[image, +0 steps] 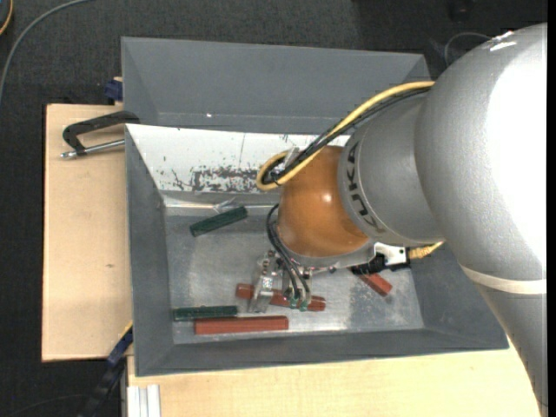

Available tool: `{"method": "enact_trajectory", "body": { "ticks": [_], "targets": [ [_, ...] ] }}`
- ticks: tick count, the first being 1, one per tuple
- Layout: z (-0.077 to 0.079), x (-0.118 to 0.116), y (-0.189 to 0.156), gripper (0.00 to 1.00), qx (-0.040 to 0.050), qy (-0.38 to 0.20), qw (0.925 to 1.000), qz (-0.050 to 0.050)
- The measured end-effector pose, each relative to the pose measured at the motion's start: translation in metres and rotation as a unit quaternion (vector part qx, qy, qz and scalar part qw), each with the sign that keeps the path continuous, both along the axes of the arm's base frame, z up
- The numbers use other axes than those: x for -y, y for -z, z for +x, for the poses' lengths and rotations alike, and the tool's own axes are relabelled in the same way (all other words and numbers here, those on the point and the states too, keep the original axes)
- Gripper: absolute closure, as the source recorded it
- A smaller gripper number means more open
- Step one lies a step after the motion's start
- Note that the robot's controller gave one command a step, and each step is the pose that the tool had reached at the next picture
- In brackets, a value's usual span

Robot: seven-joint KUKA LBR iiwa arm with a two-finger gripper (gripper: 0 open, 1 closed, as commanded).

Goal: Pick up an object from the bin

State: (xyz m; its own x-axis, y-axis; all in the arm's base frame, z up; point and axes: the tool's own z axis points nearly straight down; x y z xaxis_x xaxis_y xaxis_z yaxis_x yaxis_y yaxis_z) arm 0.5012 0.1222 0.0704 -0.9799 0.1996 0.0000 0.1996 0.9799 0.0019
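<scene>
Red short bar lies on the floor of the bin, mid-way along the wall at the view's lower edge, directly under the end effector; apart or clamped, cannot tell. Just below-left: long red bar beside a dark green bar. Farther out: second green bar up-left, small red piece to the right.

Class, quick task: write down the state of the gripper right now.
Gripper: cannot be told whether open or shut; it sits low over a small red piece near the front of the bin.
</scene>
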Motion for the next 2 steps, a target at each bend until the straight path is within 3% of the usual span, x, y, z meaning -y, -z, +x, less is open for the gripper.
{"method": "enact_trajectory", "body": {
  "ticks": [1, 2],
  "targets": [
    [0.038, 0.003, -0.128, 1.00, 0.0061, -0.172, 0.9851, 0.000],
    [0.035, 0.008, -0.196, 1.00, 0.0061, -0.285, 0.9586, -0.001]
  ]
}}
